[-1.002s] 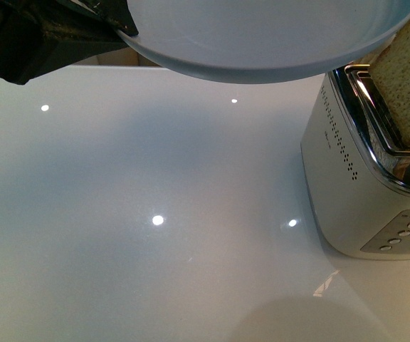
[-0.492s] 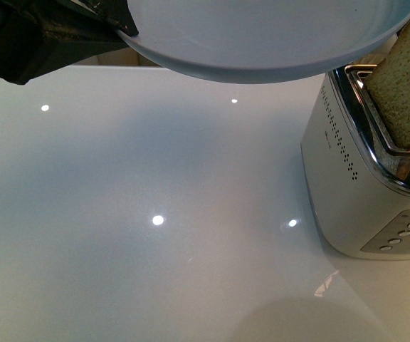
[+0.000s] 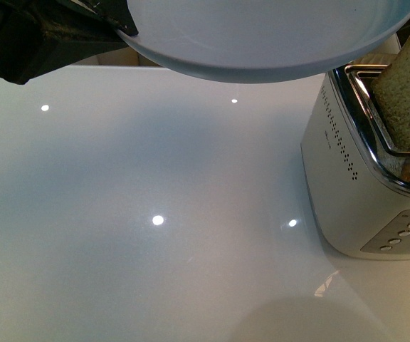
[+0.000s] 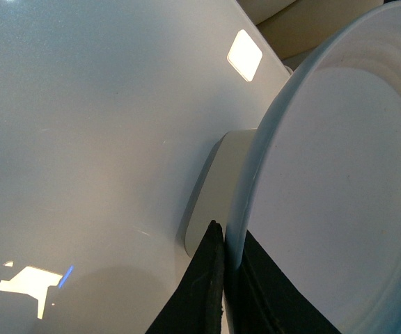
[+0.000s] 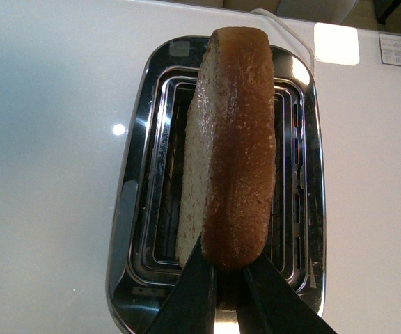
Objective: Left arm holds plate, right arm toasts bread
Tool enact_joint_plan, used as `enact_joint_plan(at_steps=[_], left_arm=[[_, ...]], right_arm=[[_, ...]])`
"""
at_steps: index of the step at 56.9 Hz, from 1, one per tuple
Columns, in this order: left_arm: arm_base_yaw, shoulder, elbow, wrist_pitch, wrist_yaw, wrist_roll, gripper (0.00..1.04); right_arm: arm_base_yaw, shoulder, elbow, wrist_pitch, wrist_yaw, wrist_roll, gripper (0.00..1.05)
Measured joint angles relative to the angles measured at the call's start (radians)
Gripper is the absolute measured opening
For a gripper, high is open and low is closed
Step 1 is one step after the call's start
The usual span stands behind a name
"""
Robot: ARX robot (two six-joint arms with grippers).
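The bread is in my right gripper, whose two black fingers are pressed against the slice's opposite faces at one end. The crust edge is turned toward the wrist camera. The slice hangs tilted over the open top of the toaster. In the front view it sits at about 2 o'clock, leaning away from upright, with its lower corner dipping behind the chrome rim. I cannot tell how far down into the slot it reaches, or which slot it is lined up with.

The plate fills the 12 o'clock part of the front view and is held up clear of the white table, which shows its shadow. My left gripper is clamped on the plate's rim, one dark finger on the outside and one on the inside face. In the front view that gripper comes in from 10 o'clock, and its tip meets the rim at the plate's 9 o'clock edge. The plate's 3 o'clock edge comes close over the toaster and just beside the top of the slice. I cannot tell whether they touch.

The toaster stands on the table at 3 to 4 o'clock, its row of buttons facing me.
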Motion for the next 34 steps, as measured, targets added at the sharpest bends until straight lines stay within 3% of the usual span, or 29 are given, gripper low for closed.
enact_joint_plan(at_steps=[29,34], left_arm=[[0.0,0.0,0.0,0.0,0.0,0.0,0.03],[0.0,0.0,0.0,0.0,0.0,0.0,0.03]], right_arm=[[0.018,0.101,-0.039,0.056,-0.008,0.002,0.03],[0.018,0.105,-0.053,0.06,-0.015,0.011,0.18]])
